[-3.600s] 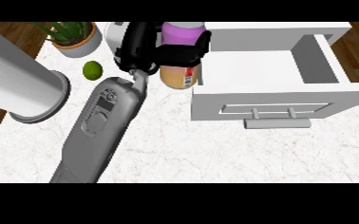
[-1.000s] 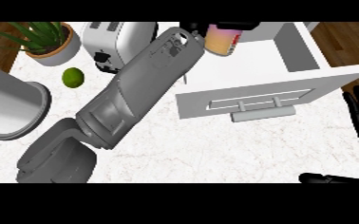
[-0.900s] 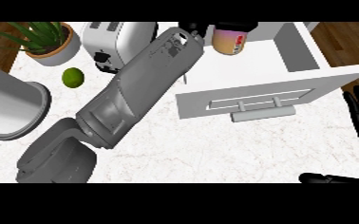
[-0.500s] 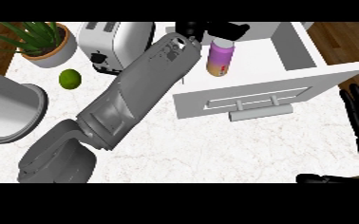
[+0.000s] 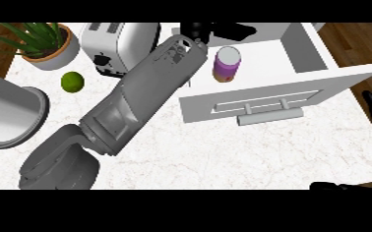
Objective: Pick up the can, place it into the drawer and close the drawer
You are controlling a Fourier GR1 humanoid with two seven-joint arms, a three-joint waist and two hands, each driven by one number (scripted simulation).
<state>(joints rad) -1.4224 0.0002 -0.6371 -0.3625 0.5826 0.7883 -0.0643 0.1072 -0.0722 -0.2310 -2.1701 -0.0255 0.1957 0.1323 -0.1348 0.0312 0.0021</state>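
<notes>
Left hand (image 5: pixel 218 29) extended forward; fingers unclear.

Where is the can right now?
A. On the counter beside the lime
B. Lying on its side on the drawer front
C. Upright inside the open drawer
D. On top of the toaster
C: the can stands upright in the open drawer, behind its front panel, with the left robot hand just above it.

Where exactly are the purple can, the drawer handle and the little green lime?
Purple can (image 5: pixel 227 65): head view, on its side wall.
White drawer handle (image 5: pixel 269 116): head view, middle of the bar.
Small green lime (image 5: pixel 72 81): head view, centre of the fruit.
</notes>
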